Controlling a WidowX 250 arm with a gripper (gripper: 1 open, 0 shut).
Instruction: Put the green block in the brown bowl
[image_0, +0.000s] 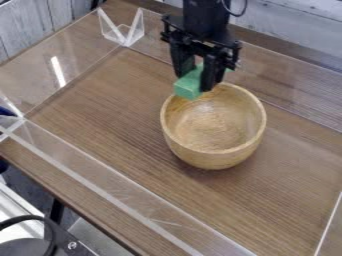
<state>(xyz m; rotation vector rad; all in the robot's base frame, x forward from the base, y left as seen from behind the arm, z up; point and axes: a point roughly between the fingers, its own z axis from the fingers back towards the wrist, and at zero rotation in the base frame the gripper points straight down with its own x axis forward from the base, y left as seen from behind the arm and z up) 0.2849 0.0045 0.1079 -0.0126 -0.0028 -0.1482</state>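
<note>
Not much clutter here: a clear acrylic wall (60, 60) runs around the edge of the worktop (107, 110), with a little clear triangular bracket (120, 28) at the far corner, and nothing sits between the block and the bowl. The black tool (198, 78) hangs pointing straight down, its fingers partly spread and clamped on the green block (189, 84), which is up off the wood and tilted, right over the far-left rim of the brown bowl (214, 125). The block is a bright green little bar, its near-left end peeking out past the fingers and more of it showing between them. The bowl is round, thick-walled, light wood with visible grain, and it looks empty inside. Worktop is dark wood-grain laminate; pale grey planks (34, 20) show behind it, some dark cables (27, 238) at the bottom-left corner.
</note>
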